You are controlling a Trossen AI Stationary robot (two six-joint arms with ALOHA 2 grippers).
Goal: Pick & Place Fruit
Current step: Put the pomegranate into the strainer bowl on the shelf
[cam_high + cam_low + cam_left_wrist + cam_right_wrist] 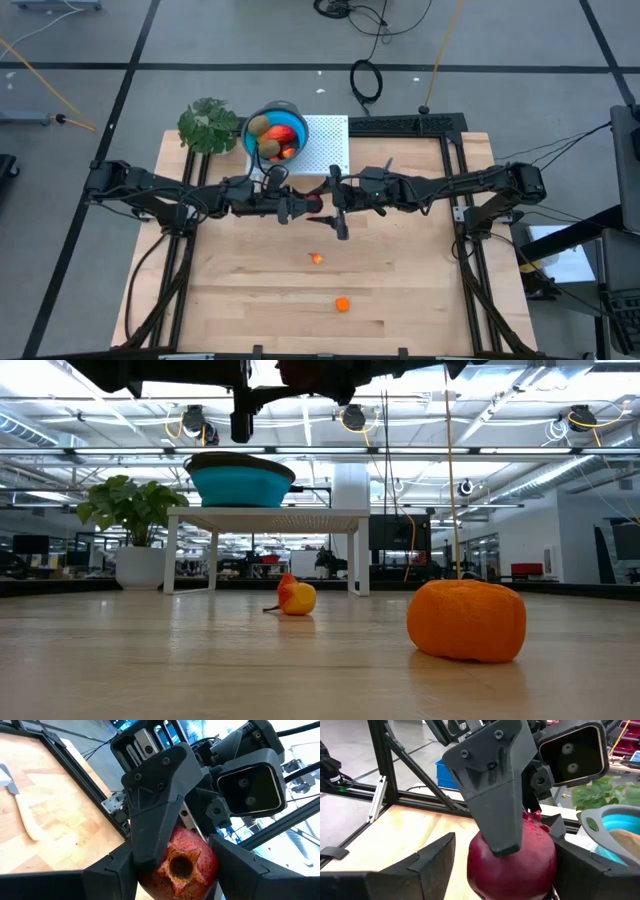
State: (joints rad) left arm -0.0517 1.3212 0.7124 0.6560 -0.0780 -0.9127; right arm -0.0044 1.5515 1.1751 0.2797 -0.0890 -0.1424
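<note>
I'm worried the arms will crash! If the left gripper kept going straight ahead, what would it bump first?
The left gripper would hit the dark red fruit first, right at its tip. Just behind it, probably very close, sits the right gripper, facing it.

Left pincer [305, 208] and right pincer [330, 205] meet mid-table.

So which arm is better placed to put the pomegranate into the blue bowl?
Probably the left. The left gripper has the pomegranate between its fingers, and the blue bowl lies on its side; the right gripper is farther from it.
</note>
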